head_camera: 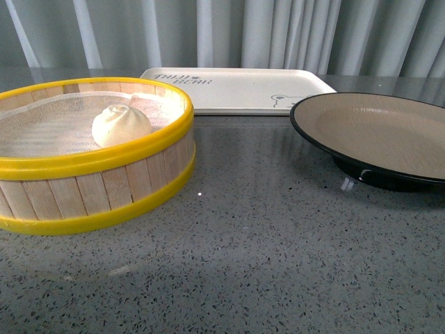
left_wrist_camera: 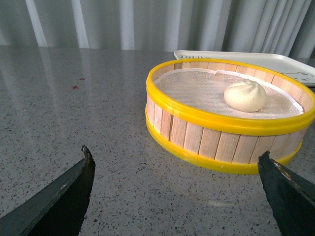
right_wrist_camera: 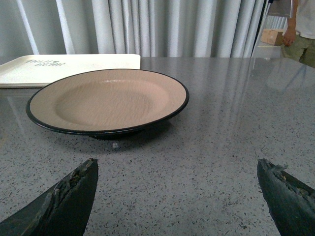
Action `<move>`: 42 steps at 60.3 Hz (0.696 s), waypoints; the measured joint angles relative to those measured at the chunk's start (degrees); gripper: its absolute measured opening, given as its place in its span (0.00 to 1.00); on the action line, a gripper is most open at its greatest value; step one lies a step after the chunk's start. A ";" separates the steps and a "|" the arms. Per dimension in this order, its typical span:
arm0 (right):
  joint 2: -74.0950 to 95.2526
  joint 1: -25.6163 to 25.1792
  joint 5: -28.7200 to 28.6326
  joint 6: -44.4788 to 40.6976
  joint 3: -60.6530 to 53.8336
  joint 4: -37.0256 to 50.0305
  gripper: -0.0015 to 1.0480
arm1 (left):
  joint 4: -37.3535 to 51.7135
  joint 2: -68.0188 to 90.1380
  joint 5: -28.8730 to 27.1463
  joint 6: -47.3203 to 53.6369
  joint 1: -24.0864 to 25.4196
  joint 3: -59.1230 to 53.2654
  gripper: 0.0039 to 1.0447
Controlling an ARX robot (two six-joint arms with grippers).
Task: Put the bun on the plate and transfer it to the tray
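The white pleated bun lies on cloth inside a yellow-rimmed wooden steamer basket at the left; it also shows in the left wrist view. The beige plate with a black rim stands at the right, empty, also in the right wrist view. The cream tray lies behind both, empty. My left gripper is open, low over the table in front of the basket. My right gripper is open, in front of the plate. Neither arm shows in the front view.
The grey speckled table stretches in front of the basket and plate. Pale curtains hang behind the table. A person stands far off beyond the table's other side.
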 joint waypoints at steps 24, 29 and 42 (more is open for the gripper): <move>0.00 0.00 0.00 0.00 0.00 0.00 0.92 | 0.00 0.00 -0.02 -0.02 0.00 0.00 0.94; 0.00 0.00 0.00 0.00 0.00 0.00 0.92 | 0.00 0.00 -0.02 0.00 0.00 0.00 0.94; 0.00 0.00 0.00 0.00 0.00 0.00 0.92 | 0.00 0.00 -0.02 -0.02 0.00 0.00 0.94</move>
